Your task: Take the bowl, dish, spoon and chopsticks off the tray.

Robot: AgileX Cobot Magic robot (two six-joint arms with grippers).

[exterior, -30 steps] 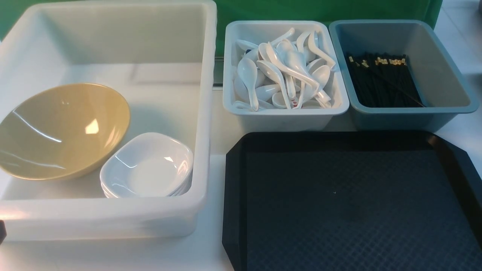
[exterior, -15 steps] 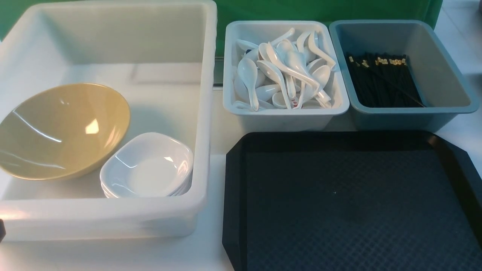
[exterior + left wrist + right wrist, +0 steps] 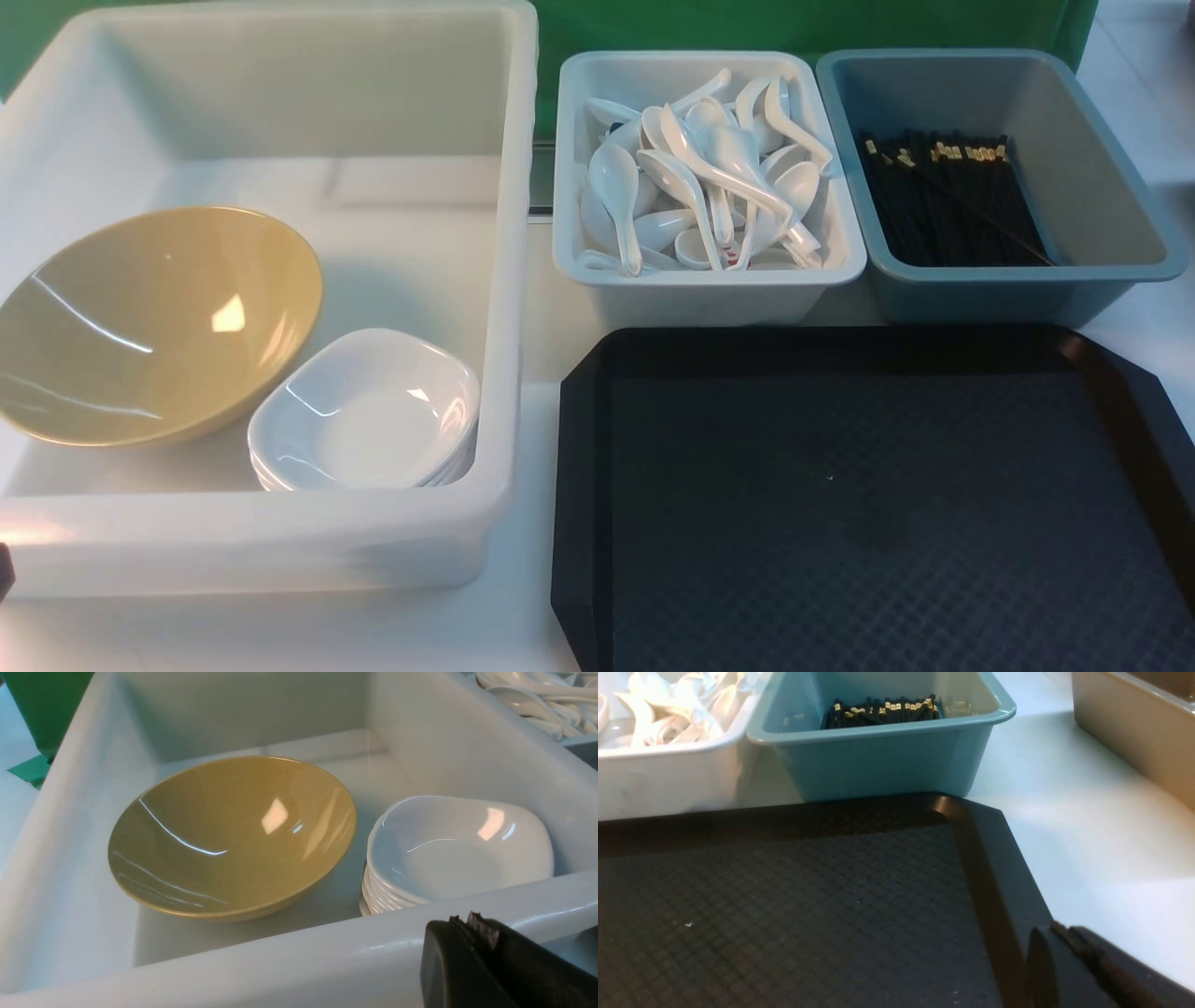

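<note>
The black tray [image 3: 579, 467] lies bare at the front right, nothing on its textured floor [image 3: 784, 896]. The yellow bowl [image 3: 159, 322] leans tilted inside the white tub, beside a stack of white dishes [image 3: 369, 411]; the left wrist view shows the bowl [image 3: 233, 835] and the top dish [image 3: 458, 849] too. White spoons [image 3: 695, 177] fill a pale bin and black chopsticks [image 3: 948, 201] lie in a blue-grey bin. My left gripper [image 3: 467, 919] is shut and empty, just outside the tub's near wall. My right gripper [image 3: 1057, 928] is shut and empty at the tray's right rim.
The large white tub [image 3: 518, 233] fills the left side. The pale spoon bin [image 3: 700, 289] and the blue-grey chopstick bin [image 3: 1102, 187] stand side by side behind the tray. A beige container [image 3: 1134, 728] stands on the white table to the far right.
</note>
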